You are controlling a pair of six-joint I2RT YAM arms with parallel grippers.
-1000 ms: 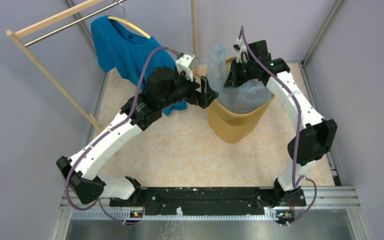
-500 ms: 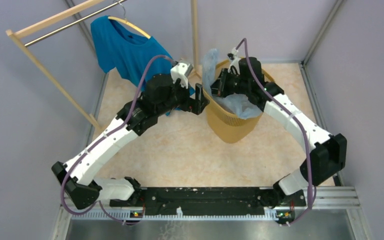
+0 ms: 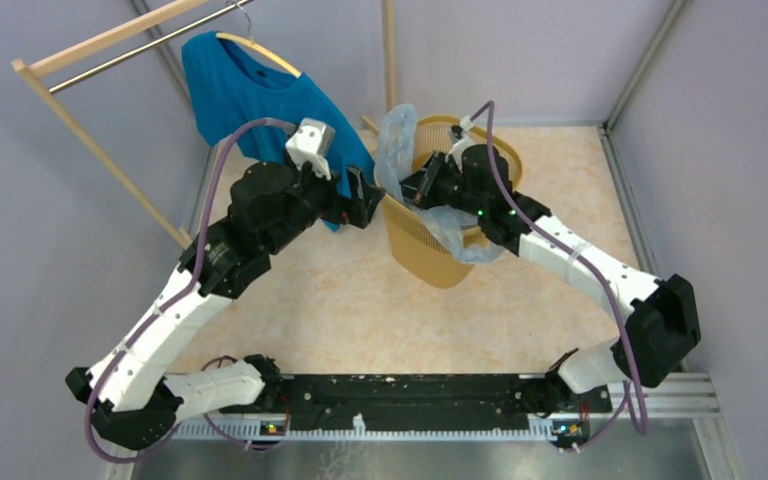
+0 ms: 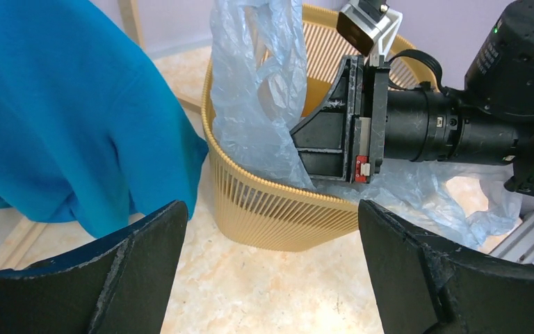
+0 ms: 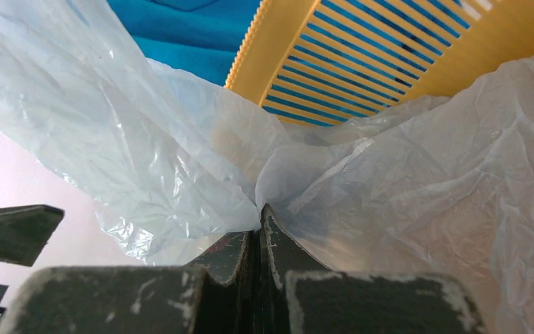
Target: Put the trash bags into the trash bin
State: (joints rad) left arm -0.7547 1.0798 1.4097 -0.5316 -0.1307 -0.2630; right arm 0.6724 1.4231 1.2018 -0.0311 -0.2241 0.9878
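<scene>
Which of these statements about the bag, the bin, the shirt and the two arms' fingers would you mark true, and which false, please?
1. The right fingers are shut on the trash bag. True.
2. The blue T-shirt hangs from a hanger on the rail. True.
3. The left fingers grip the blue T-shirt. False: they stand wide open with nothing between them, and the shirt hangs off to their side.
4. The whole trash bag lies inside the trash bin. False: one part stands up above the rim and another drapes over the edge outside the bin.
</scene>
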